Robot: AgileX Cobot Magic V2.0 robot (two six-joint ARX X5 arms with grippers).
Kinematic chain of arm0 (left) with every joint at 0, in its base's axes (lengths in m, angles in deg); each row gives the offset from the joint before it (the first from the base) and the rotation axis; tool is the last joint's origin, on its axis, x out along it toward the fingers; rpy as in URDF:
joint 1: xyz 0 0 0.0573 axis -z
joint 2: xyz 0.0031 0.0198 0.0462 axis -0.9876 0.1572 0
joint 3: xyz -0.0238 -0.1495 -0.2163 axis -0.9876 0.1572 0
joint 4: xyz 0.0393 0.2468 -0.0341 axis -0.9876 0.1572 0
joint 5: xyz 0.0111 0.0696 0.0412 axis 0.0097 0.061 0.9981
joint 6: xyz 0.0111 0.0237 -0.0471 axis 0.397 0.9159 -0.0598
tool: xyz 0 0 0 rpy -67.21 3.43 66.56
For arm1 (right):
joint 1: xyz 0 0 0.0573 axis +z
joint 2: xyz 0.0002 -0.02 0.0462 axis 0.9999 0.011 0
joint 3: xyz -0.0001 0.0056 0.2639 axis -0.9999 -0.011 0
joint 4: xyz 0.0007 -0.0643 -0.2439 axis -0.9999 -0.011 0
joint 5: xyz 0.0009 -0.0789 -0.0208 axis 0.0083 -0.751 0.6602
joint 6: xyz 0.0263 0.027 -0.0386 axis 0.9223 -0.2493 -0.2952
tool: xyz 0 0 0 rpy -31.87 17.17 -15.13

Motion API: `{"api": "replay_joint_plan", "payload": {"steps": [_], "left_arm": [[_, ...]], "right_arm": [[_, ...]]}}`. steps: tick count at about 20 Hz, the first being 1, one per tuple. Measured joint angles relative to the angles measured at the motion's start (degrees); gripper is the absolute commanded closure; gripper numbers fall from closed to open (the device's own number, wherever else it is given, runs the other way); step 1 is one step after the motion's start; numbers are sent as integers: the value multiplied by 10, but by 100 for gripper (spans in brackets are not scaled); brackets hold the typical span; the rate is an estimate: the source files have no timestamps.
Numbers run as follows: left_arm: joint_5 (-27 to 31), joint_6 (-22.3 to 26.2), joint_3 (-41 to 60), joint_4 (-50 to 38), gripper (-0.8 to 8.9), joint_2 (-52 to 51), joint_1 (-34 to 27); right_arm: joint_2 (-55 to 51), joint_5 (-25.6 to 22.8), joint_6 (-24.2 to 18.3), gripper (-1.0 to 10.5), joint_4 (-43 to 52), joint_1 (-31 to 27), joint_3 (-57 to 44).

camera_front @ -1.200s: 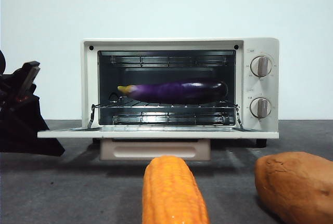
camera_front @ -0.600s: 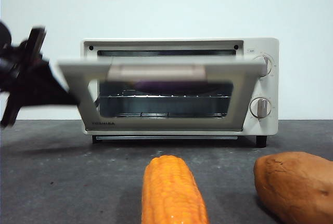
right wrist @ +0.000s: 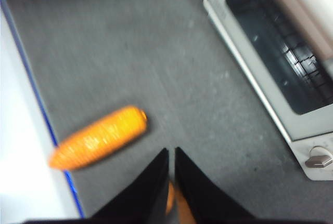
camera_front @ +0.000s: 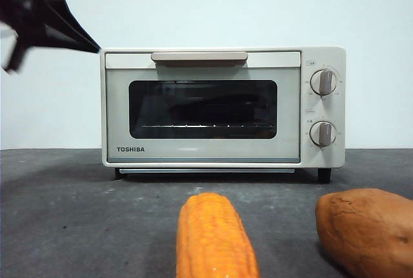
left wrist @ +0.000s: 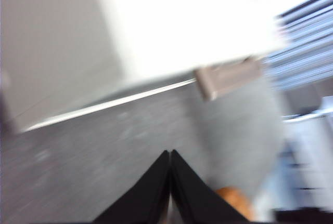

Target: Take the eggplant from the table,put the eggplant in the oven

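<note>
Oven (camera_front: 222, 113) door has swung shut since a second ago; eggplant sits inside on the rack, barely visible through the dark glass. My left gripper (left wrist: 170, 154), jaws together and empty, hangs beside the oven's top corner. Right gripper (right wrist: 171, 154), pinched together, moves above the corn (right wrist: 99, 136).

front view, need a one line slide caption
Oven door closed on the table, corn cob and sweet potato in front, gripper upper left.
</note>
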Motion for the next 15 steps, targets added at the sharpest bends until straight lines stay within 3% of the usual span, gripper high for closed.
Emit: {"api": "replay_joint_plan", "payload": {"steps": [3, 7, 10, 12, 15], "left_arm": [[116, 52, 0, 47, 807, -75, 26], [228, 78, 24, 21, 807, -164, 49], [287, 65, 127, -57, 807, -251, 69], [329, 42, 214, -116, 807, -306, 84], [394, 4, 338, -203, 807, -369, 110]], "right_arm": [[1, -31, -30, 944, 33, -32, -65], [1, -49, -29, 943, 92, -120, -140], [-28, -39, 16, 943, 154, -250, -202], [-70, -6, 56, 943, 219, -332, -241], [-132, 38, 112, 943, 340, -395, -324]]}}
